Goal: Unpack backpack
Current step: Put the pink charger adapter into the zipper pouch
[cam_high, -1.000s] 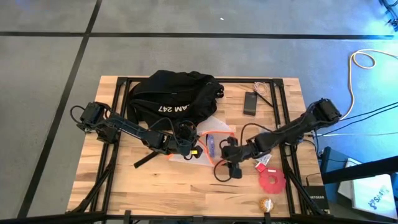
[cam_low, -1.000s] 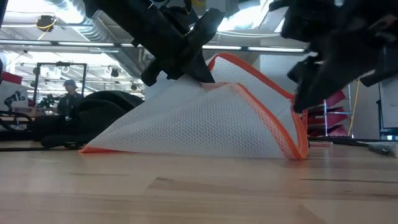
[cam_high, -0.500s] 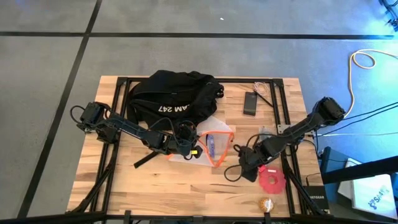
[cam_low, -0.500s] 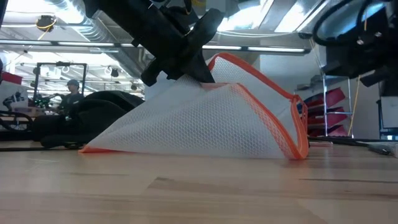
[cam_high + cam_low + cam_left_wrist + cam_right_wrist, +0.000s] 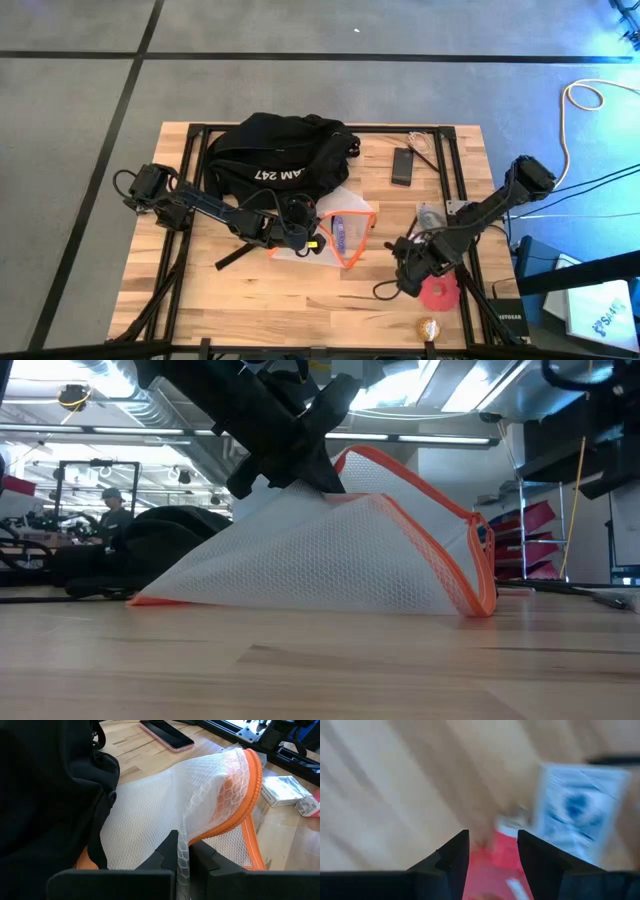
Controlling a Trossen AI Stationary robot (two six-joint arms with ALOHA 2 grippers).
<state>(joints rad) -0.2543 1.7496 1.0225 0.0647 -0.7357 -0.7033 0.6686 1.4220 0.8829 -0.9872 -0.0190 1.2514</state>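
Since a second ago, the right tool [image 5: 408, 280] has swung from the mesh pouch [image 5: 345, 238] toward the red disc [image 5: 438, 293], part-open and empty; the backpack [image 5: 280, 150] lies at the table's [image 5: 300, 310] far edge. Low down, the pouch stands tented because the left tool [image 5: 183, 865] pinches its mesh shut-tight, as the left wrist view shows.

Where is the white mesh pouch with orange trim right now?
In the high view, the white mesh pouch with orange trim lies mid-table, just in front of the black fabric backpack; the left gripper pinches its mesh edge.
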